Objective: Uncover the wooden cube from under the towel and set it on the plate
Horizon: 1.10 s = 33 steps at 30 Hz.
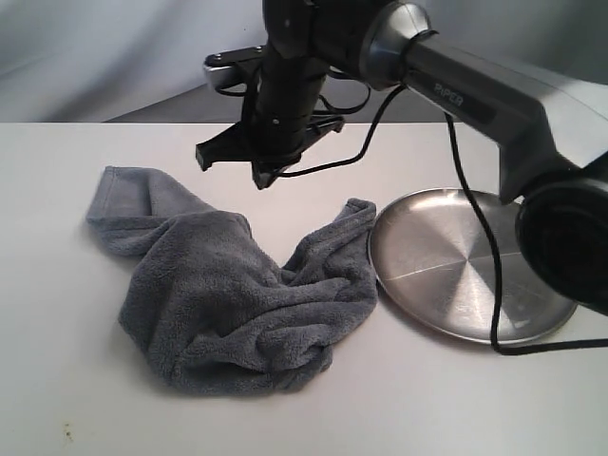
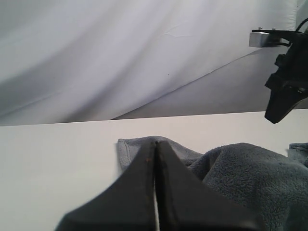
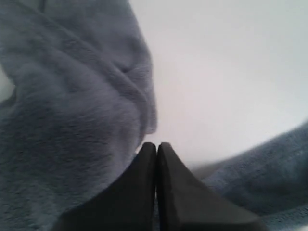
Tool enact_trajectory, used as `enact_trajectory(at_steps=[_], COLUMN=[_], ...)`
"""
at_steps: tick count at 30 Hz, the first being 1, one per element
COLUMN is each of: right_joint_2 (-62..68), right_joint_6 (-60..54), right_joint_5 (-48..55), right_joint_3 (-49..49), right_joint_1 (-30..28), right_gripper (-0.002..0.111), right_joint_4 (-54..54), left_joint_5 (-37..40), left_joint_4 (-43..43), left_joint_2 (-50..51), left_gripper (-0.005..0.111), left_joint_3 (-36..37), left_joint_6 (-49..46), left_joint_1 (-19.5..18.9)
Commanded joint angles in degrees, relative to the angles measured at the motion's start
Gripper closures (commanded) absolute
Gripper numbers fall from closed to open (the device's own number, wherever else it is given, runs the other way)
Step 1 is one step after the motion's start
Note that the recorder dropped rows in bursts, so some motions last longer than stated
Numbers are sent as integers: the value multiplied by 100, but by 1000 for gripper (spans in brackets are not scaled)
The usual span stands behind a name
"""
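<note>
At the left, the left jaws are pressed together on nothing, high over the bench [image 1: 57,380] just short of the towel's [image 1: 237,304] hemmed left corner. The towel lies crumpled across the middle of the bench, heaped in thick folds. Its right corner comes up just beside the plate's [image 1: 456,266] rim, and whether they touch I cannot tell.

The cube is not visible in any view. Judging by the task, it sits somewhere under that heap, though no fold gives away its corners.

The right arm [image 1: 494,104] reaches across from the right. Its jaws hang above the towel's far edge, clenched and empty.

The towel looks soft, limp and light, so it will drape and drag rather than lift as a sheet. A pinch on a raised fold or a hemmed corner should hold best, pulling away from the plate. The cloth may tumble the cube as it goes.

The cube should be stiff and light, with smooth faces, so take it squarely on two opposite sides. The plate, at the right of the bench, is bare.
</note>
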<state>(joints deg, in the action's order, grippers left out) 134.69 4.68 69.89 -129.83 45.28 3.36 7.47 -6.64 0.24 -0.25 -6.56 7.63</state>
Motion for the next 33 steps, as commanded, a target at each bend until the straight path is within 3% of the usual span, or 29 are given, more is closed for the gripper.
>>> enact_trajectory(at_steps=[1,11,17,22,33], right_joint_2=[-47,-443,-802,-1442,-3415], right_joint_6=[-315,-360,-257,-119,609], right_joint_5=[7,7,7,7,-1952], right_joint_3=[-100,-89,256,1537,5371], right_joint_1=[423,1562,1879,1879,1859], right_gripper=[108,108,108,108,108], right_joint_4=[104,-431,-585,-568,-854], left_joint_5=[-2,-2,-2,-2,-2], left_joint_4=[-10,-10,-10,-10,-10], left_joint_2=[-24,-24,-24,-24,-24], left_gripper=[107,107,107,107,107], left_joint_3=[25,25,25,25,25], left_joint_6=[14,14,14,14,14], left_joint_1=[28,28,28,28,28])
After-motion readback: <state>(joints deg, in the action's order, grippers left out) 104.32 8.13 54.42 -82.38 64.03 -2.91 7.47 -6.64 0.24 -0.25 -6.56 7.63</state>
